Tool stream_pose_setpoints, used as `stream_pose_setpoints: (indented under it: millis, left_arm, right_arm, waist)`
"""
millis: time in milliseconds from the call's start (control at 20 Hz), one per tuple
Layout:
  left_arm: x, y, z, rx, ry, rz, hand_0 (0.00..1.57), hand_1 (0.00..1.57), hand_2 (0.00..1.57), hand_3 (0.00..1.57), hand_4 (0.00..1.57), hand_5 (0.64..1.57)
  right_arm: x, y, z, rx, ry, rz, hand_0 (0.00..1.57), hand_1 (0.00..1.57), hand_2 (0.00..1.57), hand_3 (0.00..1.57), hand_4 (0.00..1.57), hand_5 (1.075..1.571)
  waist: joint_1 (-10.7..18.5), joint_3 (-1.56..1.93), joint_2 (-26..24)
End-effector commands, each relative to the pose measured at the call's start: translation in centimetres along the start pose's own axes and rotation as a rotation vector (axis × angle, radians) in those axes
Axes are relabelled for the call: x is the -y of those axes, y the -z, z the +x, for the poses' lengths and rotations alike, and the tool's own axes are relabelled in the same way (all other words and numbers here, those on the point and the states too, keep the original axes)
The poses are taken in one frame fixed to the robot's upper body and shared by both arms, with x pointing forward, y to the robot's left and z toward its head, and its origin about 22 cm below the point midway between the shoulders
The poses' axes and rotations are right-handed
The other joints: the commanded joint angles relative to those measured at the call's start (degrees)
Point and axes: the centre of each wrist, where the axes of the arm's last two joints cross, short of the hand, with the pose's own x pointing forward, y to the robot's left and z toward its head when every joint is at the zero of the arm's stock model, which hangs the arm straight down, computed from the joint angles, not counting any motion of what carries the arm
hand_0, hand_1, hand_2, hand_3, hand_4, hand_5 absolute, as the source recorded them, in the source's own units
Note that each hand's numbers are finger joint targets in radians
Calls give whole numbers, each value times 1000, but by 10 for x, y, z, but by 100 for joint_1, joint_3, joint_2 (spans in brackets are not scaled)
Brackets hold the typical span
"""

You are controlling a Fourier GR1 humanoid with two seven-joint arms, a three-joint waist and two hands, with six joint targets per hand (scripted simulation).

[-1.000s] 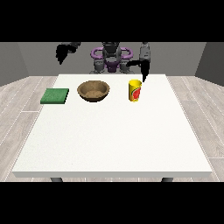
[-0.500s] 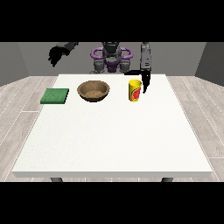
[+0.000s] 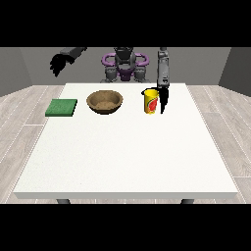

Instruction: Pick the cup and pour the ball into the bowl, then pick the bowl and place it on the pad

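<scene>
Since earlier frame, hand at view's right (image 3: 163,99) dropped lower, now just beside cup (image 3: 151,101) on its right; hand at view's left (image 3: 61,62) swung further outward and slightly down.

Table (image 3: 127,157) white, near half bare. Further back, row: green pad (image 3: 62,107), brown bowl (image 3: 104,101), yellow cup upright. Ball not visible.

Hand at right: fingers straight, pointing down, contact with cup unclear. Hand at left: raised off table's far corner, fingers relaxed, drooping, holding nothing.
</scene>
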Motion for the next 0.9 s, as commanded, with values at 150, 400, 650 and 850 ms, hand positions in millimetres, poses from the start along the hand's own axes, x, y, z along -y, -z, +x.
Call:
stream_pose_setpoints:
  millis: [150,400,650,850]
  left_arm:
    - [1,-23,-29,45,223,77,1226,1226,1571,1571,1336,1481]
    - [-5,-11,-27,71,228,94,1284,1284,1571,1571,1381,1449]
    - [36,13,-7,16,391,46,1267,1267,1571,1571,1401,1432]
    - [71,17,0,23,605,-31,1298,1298,1571,1571,1398,1488]
  right_arm:
    - [13,14,36,76,14,78,0,0,0,140,647,1569]
    - [48,16,54,84,-6,30,0,0,0,166,637,1566]
    - [65,13,27,-78,7,-11,0,0,0,293,636,1567]
    - [70,11,12,-178,17,-43,0,0,0,276,639,1564]
  waist:
    - [-497,-5,391]
    - [-411,-2,400]
    - [-147,8,-538]
    - [-23,22,-1129]
